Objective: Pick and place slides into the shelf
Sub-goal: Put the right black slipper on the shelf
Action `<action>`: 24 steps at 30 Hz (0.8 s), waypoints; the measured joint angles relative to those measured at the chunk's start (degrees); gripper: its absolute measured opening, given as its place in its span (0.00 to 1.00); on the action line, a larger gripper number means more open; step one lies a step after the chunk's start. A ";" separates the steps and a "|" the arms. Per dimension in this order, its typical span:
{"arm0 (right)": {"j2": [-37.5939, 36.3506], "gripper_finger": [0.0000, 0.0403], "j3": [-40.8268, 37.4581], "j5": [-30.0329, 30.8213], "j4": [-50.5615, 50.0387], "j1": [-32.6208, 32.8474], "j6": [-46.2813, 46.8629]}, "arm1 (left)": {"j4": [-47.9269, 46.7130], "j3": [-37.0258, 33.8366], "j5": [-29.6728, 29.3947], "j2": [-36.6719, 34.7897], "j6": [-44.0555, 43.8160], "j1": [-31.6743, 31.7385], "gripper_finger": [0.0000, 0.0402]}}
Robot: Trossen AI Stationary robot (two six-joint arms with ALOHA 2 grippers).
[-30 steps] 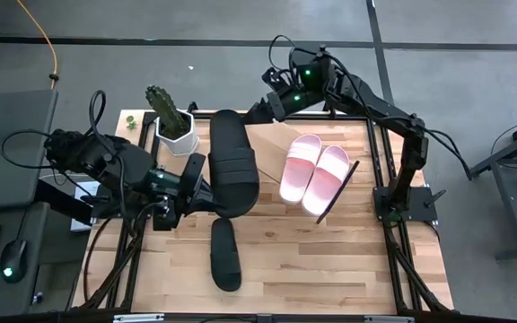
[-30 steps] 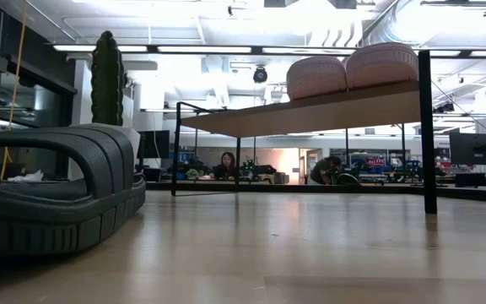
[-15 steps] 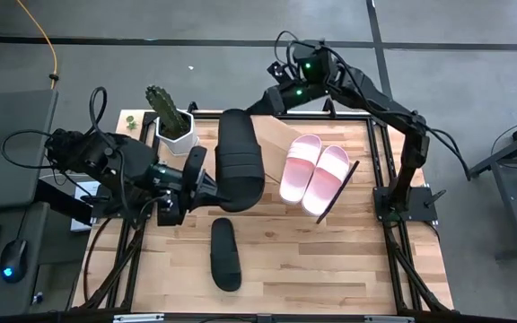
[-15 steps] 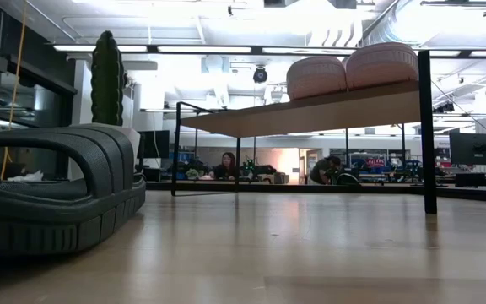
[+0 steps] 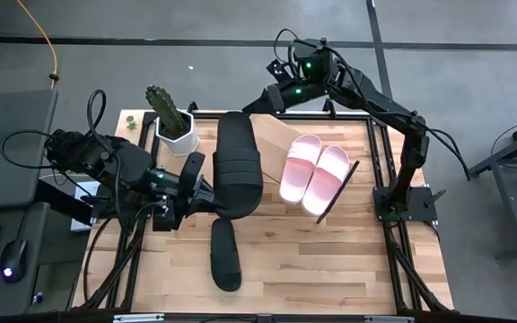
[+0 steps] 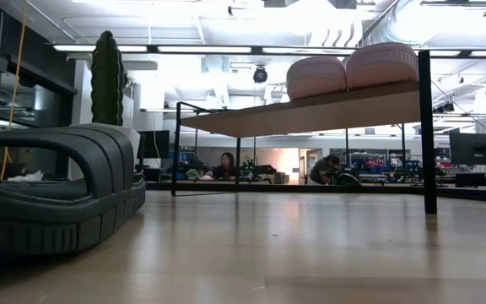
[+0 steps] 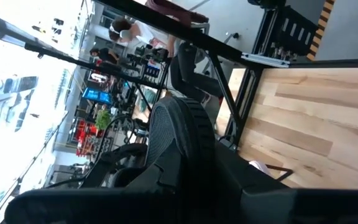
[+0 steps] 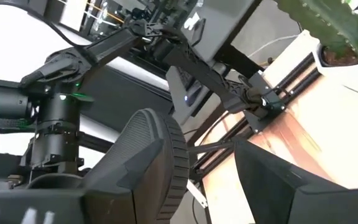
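Step in hand: I am carrying one black slide (image 5: pixel 238 166) toward the shelf (image 5: pixel 287 144), held by the left arm alone above the table (image 5: pixel 348 260).
Left tool (image 5: pixel 203 193): closed on the near end of the raised slide.
Right tool (image 5: pixel 251 109): at the slide's far end, fingers (image 8: pixel 148 162) spread wide either side of it; they are not gripping it.
Shelf: slanted board just right of the raised slide, the pink pair (image 5: pixel 316 172) on its right half, left half free.
Other black slide (image 5: pixel 224 254): flat on the table, in front of me.
Doing it well: I judge I must keep the slide level, clear the cactus pot (image 5: pixel 175 128), and set it beside the pink pair.
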 joint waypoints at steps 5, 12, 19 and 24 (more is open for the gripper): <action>0.00 0.47 0.00 0.83 0.54 0.06 -0.41 | -0.04 0.00 -0.30 0.00 -0.71 0.00 0.09; 0.00 0.47 0.00 1.22 1.82 -0.42 -0.39 | -0.07 0.00 -0.82 -0.02 -1.25 0.09 0.09; 0.00 0.47 0.00 1.18 2.27 -0.39 -0.15 | -0.07 0.00 -0.81 -0.02 -1.28 0.11 0.09; 0.00 0.47 0.00 1.20 2.28 -0.39 -0.39 | -0.07 0.00 -0.81 -0.02 -1.47 0.10 0.09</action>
